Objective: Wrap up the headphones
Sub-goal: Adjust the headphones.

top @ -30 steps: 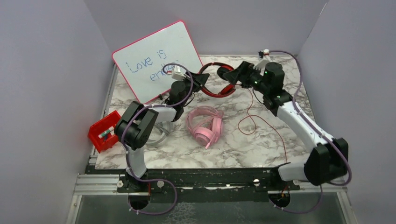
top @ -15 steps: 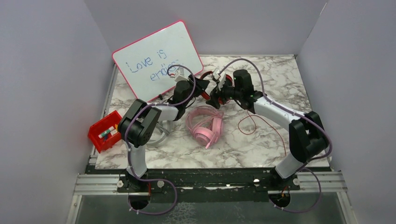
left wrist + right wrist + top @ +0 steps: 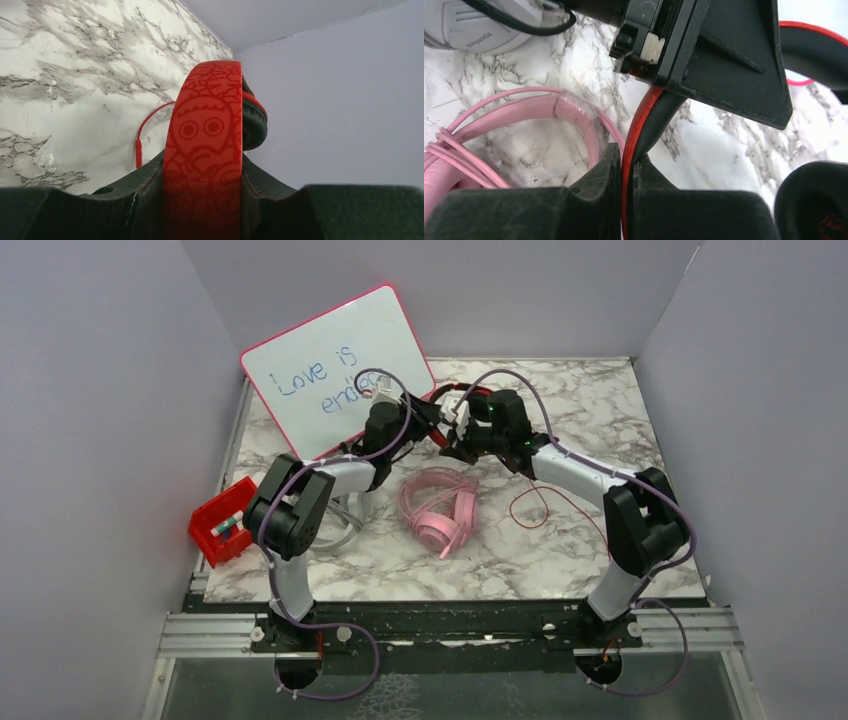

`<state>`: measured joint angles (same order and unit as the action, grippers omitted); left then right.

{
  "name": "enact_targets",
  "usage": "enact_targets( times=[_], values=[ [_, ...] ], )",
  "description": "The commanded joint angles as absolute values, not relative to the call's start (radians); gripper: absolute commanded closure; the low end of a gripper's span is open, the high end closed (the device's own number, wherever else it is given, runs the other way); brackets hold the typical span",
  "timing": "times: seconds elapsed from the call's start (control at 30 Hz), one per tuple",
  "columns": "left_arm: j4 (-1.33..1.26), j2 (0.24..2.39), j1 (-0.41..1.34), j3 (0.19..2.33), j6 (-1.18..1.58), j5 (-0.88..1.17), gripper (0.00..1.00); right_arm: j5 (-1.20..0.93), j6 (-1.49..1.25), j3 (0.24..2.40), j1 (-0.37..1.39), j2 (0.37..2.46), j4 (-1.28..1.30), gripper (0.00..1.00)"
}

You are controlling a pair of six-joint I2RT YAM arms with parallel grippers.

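The red-and-black headphones (image 3: 470, 392) are held up at the back of the table between both grippers. My left gripper (image 3: 202, 170) is shut on the wide face of the patterned red headband (image 3: 205, 125), with a black ear cup (image 3: 254, 122) beyond it. My right gripper (image 3: 626, 157) is shut on the thin edge of the same headband (image 3: 639, 120), just below the left gripper (image 3: 704, 55). Their red cable (image 3: 545, 505) trails loose over the marble. The pink headphones (image 3: 438, 508) lie mid-table. The grey/white headphones (image 3: 479, 30) sit under my left arm.
A whiteboard (image 3: 335, 365) with handwriting leans at the back left. A red bin (image 3: 225, 522) stands at the table's left edge. Grey walls close in on three sides of the marble top (image 3: 600, 410).
My right arm has swung left from the back right to the headband and its jaws have closed on it. The left gripper has kept its hold and come down a little.
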<state>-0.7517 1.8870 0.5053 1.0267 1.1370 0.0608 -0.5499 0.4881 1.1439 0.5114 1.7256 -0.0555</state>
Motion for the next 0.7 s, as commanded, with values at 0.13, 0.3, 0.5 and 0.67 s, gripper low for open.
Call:
enact_targets(
  times=[0.13, 0.3, 0.5, 0.67],
  values=[
    [-0.519, 1.738, 0.376, 1.133, 1.097, 0.547, 0.37, -0.62, 0.723, 1.196, 0.507, 1.644, 0.081, 1.0],
    [-0.447, 1.705, 0.297, 1.129, 1.035, 0.752, 0.14, -0.692, 0.766, 1.186, 0.509, 1.604, 0.119, 1.0],
    [-0.146, 1.736, 0.301, 1.266, 0.808, 0.794, 0.13, -0.715, 0.757, 1.183, 0.512, 1.575, 0.103, 1.0],
    [-0.191, 1.748, 0.316, 1.263, 0.823, 0.789, 0.17, -0.725, 0.749, 1.197, 0.518, 1.579, 0.108, 1.0]
  ],
)
